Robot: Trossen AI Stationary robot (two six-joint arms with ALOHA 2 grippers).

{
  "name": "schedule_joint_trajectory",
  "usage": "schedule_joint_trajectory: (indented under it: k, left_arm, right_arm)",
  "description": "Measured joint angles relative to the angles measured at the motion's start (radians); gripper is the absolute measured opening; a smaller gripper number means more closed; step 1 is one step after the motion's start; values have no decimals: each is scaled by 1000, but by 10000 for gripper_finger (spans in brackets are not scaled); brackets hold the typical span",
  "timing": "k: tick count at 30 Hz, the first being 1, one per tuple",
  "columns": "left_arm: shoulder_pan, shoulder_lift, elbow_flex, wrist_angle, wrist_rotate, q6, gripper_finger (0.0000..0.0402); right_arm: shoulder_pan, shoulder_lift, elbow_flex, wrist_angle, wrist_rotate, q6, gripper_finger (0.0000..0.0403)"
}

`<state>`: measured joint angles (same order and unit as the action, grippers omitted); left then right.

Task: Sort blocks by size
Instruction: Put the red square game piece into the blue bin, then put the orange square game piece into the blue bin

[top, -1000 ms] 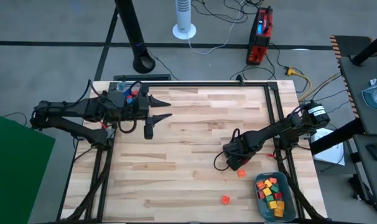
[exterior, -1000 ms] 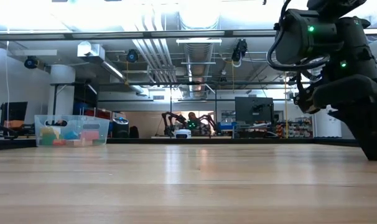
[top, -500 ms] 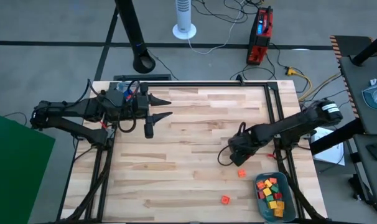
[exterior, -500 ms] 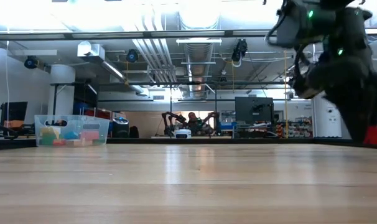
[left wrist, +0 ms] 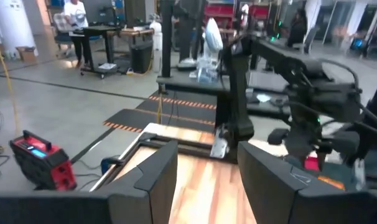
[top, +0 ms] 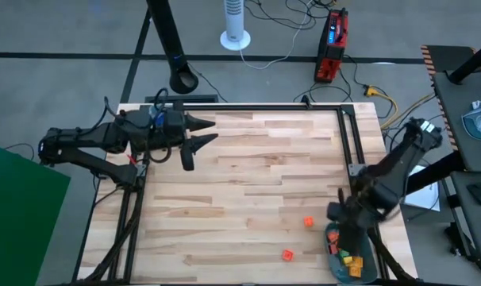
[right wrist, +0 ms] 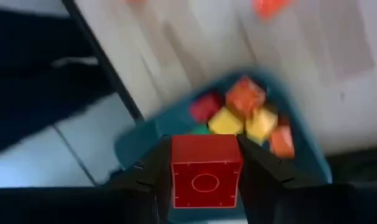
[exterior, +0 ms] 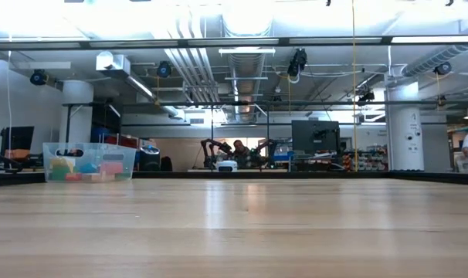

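No readable text, labels, brands or numbers anywhere. The red cube (right wrist: 205,170) between the right tool's fingers only carries a moulded circle and rectangle outline, no letters. The red box with a small blue screen (left wrist: 42,164) on the floor shows no legible characters.

Wooden table (top: 240,183), two orange blocks (top: 308,222), tray (top: 333,264)
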<state>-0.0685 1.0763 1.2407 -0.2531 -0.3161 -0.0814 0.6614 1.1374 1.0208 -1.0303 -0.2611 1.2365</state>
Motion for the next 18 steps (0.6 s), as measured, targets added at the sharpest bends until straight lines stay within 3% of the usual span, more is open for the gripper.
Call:
schedule_joint_trajectory:
  k: [4,7,13,18]
  left_arm:
    - [-1,12,31,-1,1,-25,155]
    - [-1,30,57,-1,0,-36,155]
    - [-1,71,90,-12,0,-33,155]
    - [-1,101,142,-65,0,-33,155]
  right_arm:
    - [179,19,12,-15,72,89,137]
    - [254,27,-8,-10,153,153,184]
    - [265,36,-32,-13,167,158,274]
    - [207,56,-16,-9,166,37,287]
